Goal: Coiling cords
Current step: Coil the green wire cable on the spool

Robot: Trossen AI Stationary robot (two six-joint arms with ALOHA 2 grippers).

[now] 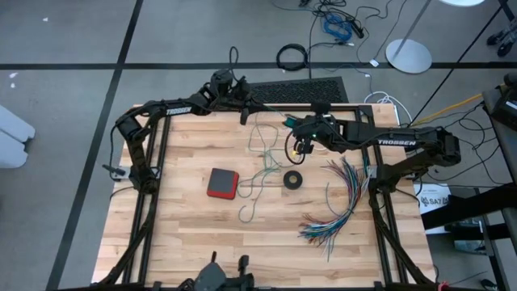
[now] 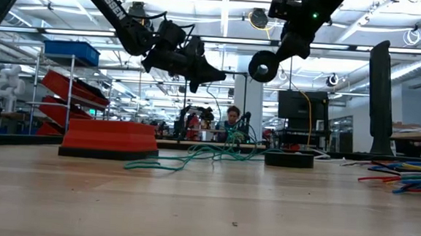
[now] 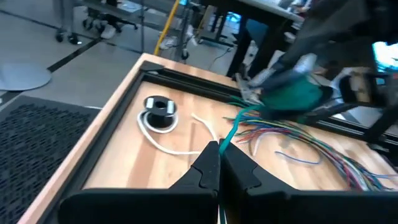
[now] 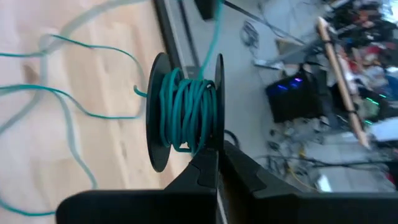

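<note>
Teal cord [image 1: 260, 166] x1 and white cord [image 3: 166, 144] x1, so two cords total; plus one red block [image 1: 222, 183], one black tape-like ring [image 1: 293, 179], one fanned bundle of multicoloured wires [image 1: 339, 202], all on the wooden table [image 1: 178, 234]. Teal one is thin, partly wound in tight turns on a black spool [image 4: 186, 112] (two flanges, core nearly covered), rest trails off in loose loops across mid-table between the red block and the ring. White one lies slack near the far edge, joined to a small round black-and-white piece [image 3: 159, 112]. Right gripper [image 4: 219, 163] is up in the air over the far-centre of the table, fingers pinched together on the spool's flange, spool hanging clear of the wood in the low view. Left gripper [image 3: 219, 163] also raised, near the far edge, fingers together clamped on the teal cord, which runs taut from its tips across to the spool
</note>
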